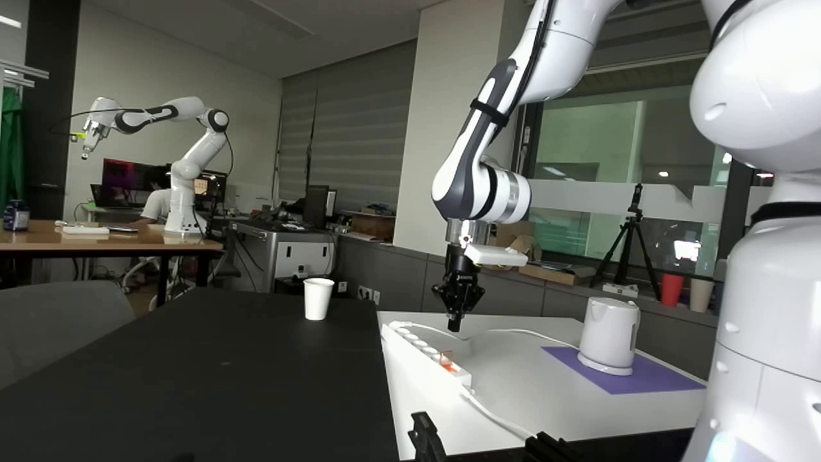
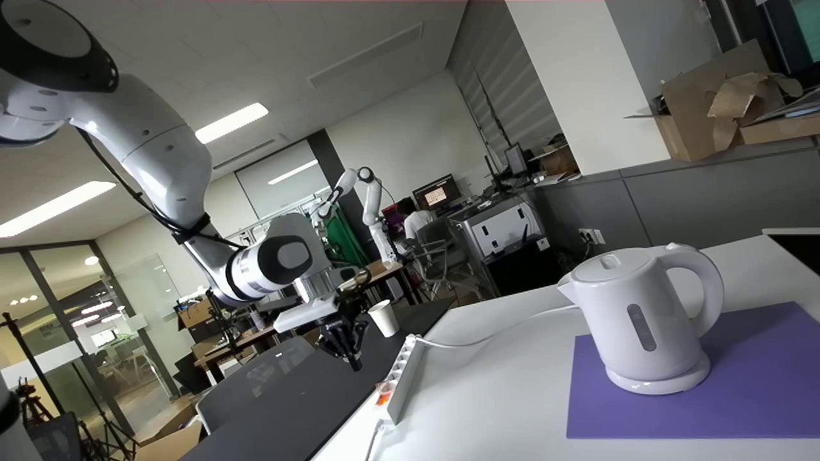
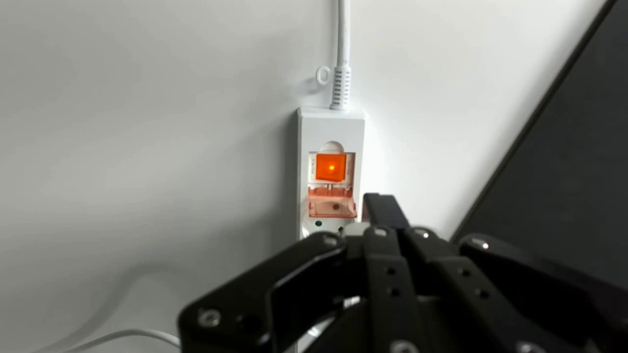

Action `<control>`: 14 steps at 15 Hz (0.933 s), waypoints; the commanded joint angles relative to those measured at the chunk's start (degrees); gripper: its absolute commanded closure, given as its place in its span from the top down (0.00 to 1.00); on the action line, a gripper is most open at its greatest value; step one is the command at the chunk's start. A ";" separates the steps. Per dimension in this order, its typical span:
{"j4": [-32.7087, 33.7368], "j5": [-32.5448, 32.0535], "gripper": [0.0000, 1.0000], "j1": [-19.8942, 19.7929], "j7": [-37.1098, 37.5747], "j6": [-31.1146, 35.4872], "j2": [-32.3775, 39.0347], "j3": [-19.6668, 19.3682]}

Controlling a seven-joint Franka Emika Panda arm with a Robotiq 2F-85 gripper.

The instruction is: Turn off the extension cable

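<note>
The extension cable is a white power strip with several sockets, lying on the white table in both exterior views [image 1: 421, 346] [image 2: 405, 378]. It also shows in the wrist view [image 3: 331, 130]. Its orange switch [image 3: 331, 167] has a small bright glow. The clear reddish switch cover [image 3: 332, 208] is flipped open toward the sockets. My gripper [image 3: 385, 208] has its fingertips together with nothing visible between them. It points down, above the strip and apart from it, in both exterior views [image 1: 455, 323] [image 2: 354, 365]. In the wrist view the fingers hide much of the socket row.
A white kettle [image 1: 608, 333] [image 2: 640, 320] stands on a purple mat [image 1: 648, 378] [image 2: 762, 390]. A white cord runs from the strip toward it. A white paper cup [image 1: 317, 299] [image 2: 383, 318] stands on the black table [image 1: 224, 372] adjoining the white one.
</note>
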 commanded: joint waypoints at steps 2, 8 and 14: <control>0.14 -1.58 0.00 -0.88 0.82 2.72 2.69 0.05; 0.29 -1.31 0.00 -3.38 -0.85 7.35 6.86 0.89; 1.33 -1.19 0.00 -8.15 -3.40 12.08 11.18 4.09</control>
